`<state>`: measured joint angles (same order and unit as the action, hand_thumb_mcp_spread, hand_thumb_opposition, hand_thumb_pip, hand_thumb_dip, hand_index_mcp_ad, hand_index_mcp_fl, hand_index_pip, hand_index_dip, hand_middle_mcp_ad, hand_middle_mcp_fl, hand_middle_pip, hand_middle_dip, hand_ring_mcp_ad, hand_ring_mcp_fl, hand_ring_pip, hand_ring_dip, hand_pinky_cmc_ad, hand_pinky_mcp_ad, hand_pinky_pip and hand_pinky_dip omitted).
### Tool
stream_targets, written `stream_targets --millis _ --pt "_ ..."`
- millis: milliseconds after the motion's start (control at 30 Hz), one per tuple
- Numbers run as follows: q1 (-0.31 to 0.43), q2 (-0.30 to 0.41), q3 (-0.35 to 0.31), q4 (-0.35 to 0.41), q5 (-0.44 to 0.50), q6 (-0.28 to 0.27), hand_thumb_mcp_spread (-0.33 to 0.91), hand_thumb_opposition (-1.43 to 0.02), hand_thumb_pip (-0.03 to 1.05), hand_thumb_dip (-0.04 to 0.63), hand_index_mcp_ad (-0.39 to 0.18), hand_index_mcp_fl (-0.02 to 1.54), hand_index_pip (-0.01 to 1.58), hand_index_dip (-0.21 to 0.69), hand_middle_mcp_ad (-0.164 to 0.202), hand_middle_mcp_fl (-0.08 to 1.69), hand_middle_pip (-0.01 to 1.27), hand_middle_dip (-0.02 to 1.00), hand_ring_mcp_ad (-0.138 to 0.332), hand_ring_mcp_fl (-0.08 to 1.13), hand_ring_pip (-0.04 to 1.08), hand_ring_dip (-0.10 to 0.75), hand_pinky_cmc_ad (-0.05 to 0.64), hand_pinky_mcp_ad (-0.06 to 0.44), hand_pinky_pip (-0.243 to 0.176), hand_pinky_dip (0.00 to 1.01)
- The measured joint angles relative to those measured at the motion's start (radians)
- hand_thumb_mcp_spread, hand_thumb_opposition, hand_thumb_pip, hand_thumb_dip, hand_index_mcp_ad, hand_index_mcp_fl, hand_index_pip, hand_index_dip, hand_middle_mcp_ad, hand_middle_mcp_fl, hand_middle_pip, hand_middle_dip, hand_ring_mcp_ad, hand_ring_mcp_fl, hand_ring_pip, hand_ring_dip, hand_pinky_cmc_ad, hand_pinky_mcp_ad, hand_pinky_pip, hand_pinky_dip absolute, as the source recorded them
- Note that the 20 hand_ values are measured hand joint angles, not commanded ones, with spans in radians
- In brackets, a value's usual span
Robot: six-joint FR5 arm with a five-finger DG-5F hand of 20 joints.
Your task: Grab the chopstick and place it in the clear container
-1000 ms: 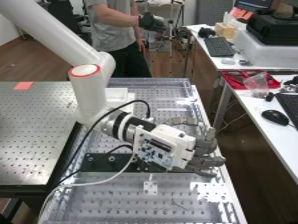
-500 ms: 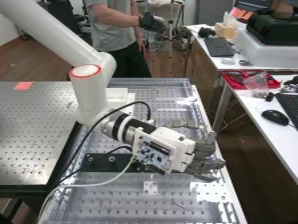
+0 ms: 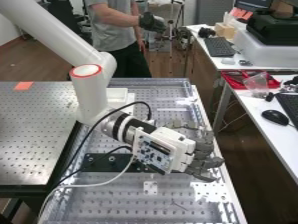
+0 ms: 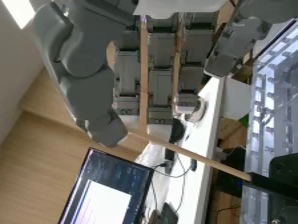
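Where the white arm point(image 3: 50, 32) ends in the high view, the hand point(image 3: 203, 160) hangs over the far-right part of the bench point(image 3: 199, 202), its fingers pointing toward the long edge. In the wrist view, thumb point(image 4: 80, 65) and fingers point(image 4: 159, 92) come together at the tips, clamped on the pale end of the chopstick point(image 4: 186, 152). Its long axis slants across the line of the fingers, dark end pointing away over the bench.
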<state>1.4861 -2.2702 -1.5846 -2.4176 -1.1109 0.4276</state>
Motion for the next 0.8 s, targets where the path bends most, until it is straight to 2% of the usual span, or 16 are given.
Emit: stream_targets --millis 100,167,200,300,400,600,667,800 --pt "0.000 0.000 0.000 0.001 0.002 -0.004 0.62 -0.86 0.58 0.290 -0.056 0.42 1.36 0.066 0.061 0.75 0.68 0.67 0.051 0.56 0.09 0.424 0.421 0.168 0.028 0.18" --pt "0.000 0.000 0.000 0.000 0.004 -0.006 0.66 -0.91 0.57 0.284 -0.070 0.46 1.38 0.063 0.061 0.79 0.73 0.70 0.051 0.56 0.09 0.424 0.431 0.166 0.037 0.18" --pt "0.000 0.001 0.000 -0.001 0.004 -0.006 0.68 -0.92 0.57 0.283 -0.072 0.47 1.40 0.063 0.047 0.80 0.74 0.70 0.054 0.56 0.09 0.424 0.436 0.166 0.044 0.18" --pt "0.001 0.001 0.002 -0.004 0.009 -0.011 0.69 -0.97 0.56 0.283 -0.068 0.50 1.41 0.063 0.044 0.82 0.75 0.70 0.051 0.59 0.09 0.424 0.436 0.183 0.044 0.18" --pt "0.001 0.002 0.005 -0.007 0.012 -0.015 0.70 -0.99 0.56 0.283 -0.068 0.52 1.41 0.063 0.044 0.82 0.76 0.70 0.051 0.60 0.09 0.426 0.443 0.202 0.044 0.18" --pt "0.002 0.002 0.008 -0.007 0.017 -0.021 0.72 -1.01 0.56 0.283 -0.068 0.55 1.40 0.063 0.042 0.84 0.76 0.70 0.054 0.62 0.09 0.431 0.450 0.199 0.045 0.18" --pt "0.002 0.002 0.009 -0.005 0.025 -0.028 0.72 -1.01 0.56 0.283 -0.047 0.57 1.39 0.063 0.040 0.87 0.76 0.70 0.051 0.62 0.09 0.431 0.452 0.201 0.040 0.18" --pt "0.004 0.001 0.010 0.005 0.048 -0.037 0.74 -1.00 0.56 0.283 -0.003 0.61 1.34 0.063 0.024 0.87 0.76 0.70 0.051 0.65 0.11 0.443 0.468 0.216 0.061 0.18"
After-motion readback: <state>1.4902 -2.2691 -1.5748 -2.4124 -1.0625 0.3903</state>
